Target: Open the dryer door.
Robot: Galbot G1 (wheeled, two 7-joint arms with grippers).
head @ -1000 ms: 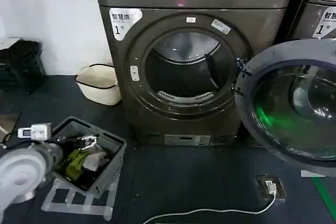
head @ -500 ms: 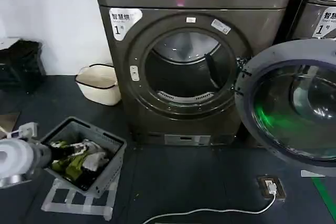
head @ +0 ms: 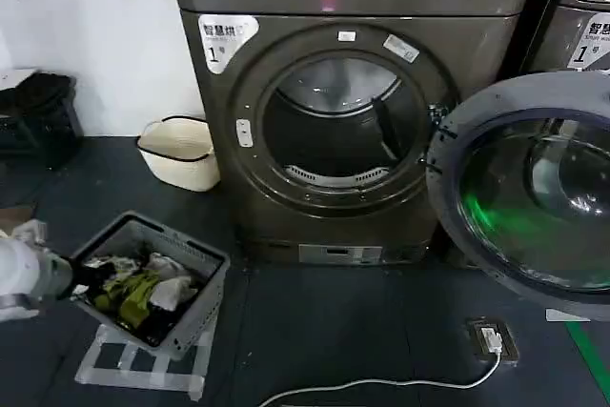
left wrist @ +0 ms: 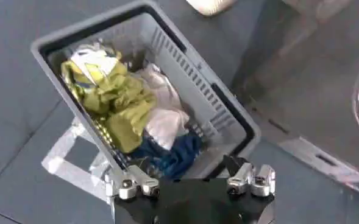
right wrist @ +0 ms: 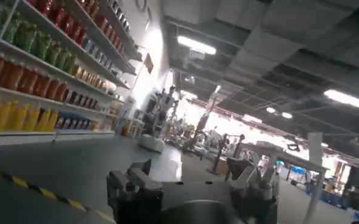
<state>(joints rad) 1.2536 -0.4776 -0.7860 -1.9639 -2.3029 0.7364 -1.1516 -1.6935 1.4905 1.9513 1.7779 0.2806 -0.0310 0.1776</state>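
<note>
Dryer door (head: pixel 530 193) already swung wide, right of dryer (head: pixel 345 111). Judged heavy, rigid, slippery; best gripped at rim. Left gripper (left wrist: pixel 191 182) spread apart, empty, above laundry basket (left wrist: pixel 222 115). Right gripper (right wrist: pixel 194 189) state untellable.

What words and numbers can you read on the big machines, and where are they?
"1": on the white label at the upper left of the dryer front, under the Chinese characters 智慧烘.
"1": on the matching white label of the neighbouring machine, again under the characters 智慧.
Small white stickers above the drum opening: too small to read.
Plate below the drum opening: unreadable.
</note>
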